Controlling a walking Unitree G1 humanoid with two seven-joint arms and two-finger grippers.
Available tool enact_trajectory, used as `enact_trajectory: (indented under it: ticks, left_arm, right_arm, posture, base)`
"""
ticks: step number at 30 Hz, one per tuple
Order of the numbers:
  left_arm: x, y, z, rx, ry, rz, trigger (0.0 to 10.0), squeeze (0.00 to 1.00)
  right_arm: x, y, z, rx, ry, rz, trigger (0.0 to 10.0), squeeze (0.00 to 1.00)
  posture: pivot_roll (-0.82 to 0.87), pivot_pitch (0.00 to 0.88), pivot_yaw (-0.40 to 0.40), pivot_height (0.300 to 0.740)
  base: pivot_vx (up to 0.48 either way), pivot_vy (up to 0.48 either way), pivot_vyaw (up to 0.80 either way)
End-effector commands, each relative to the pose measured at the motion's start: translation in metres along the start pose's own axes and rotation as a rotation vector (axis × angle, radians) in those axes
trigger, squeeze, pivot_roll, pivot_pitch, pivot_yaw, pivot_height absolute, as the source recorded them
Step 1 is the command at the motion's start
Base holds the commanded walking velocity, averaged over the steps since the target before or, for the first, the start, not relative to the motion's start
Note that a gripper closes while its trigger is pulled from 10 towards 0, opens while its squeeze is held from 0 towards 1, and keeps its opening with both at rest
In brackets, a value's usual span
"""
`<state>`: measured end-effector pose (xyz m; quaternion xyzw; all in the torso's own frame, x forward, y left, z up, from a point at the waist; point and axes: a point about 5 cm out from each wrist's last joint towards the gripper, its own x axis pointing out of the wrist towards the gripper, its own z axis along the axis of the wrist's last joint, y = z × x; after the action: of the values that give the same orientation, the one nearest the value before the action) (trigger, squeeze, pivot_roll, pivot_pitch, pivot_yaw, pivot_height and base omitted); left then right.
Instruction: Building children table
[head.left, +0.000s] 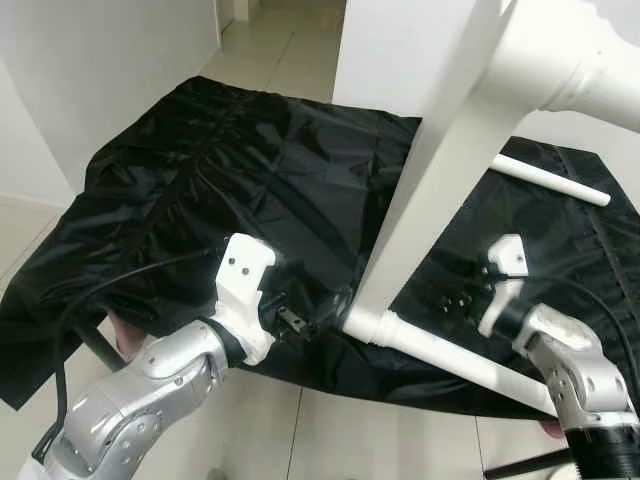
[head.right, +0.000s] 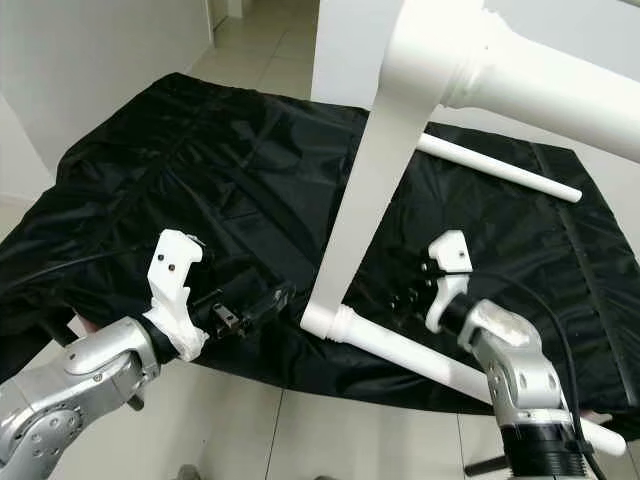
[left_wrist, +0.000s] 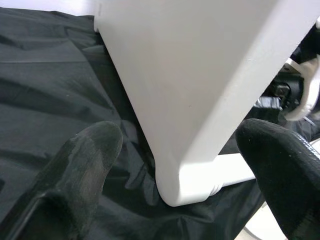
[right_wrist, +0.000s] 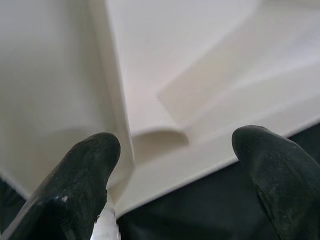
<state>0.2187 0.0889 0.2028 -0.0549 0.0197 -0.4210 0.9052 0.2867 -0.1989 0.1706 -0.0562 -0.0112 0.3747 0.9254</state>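
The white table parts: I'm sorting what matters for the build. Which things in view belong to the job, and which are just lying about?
Job:
- tabletop panel, tilted on its corner
- attached leg
- another attached leg, at the far corner
- left pincer, open
- right pincer, open

Lying about:
- black sheet
- black cable

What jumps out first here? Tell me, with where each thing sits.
The big white table frame stands tipped on edge in the middle of the black cloth, one attached round leg lying along the cloth's near edge. The left gripper and the right gripper flank its lower corner, both open. Another attached white leg lies farther back on the right.
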Motion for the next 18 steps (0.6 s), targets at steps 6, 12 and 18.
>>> enact_trajectory:
  ticks: [6,12,18]
  left_arm:
    - [0.000,-0.012,0.002,0.010,-0.008,-0.159,10.0,0.00]
    - [0.001,-0.012,0.002,0.010,-0.011,-0.157,10.0,0.00]
    - [0.001,-0.012,0.002,0.010,-0.012,-0.156,10.0,0.00]
  right_arm:
    - [0.012,-0.007,0.000,-0.026,0.021,0.052,10.0,0.00]
    - [0.018,-0.011,0.003,-0.050,0.014,0.043,10.0,0.00]
    - [0.016,-0.027,0.008,-0.096,0.014,0.004,10.0,0.00]
  posture:
    - [0.05,0.094,-0.100,0.740]
    - [0.06,0.094,-0.100,0.740]
    - [0.05,0.094,-0.101,0.740]
  base:
    - [0.000,0.000,0.00]
    - [0.000,0.000,0.00]
    - [0.000,0.000,0.00]
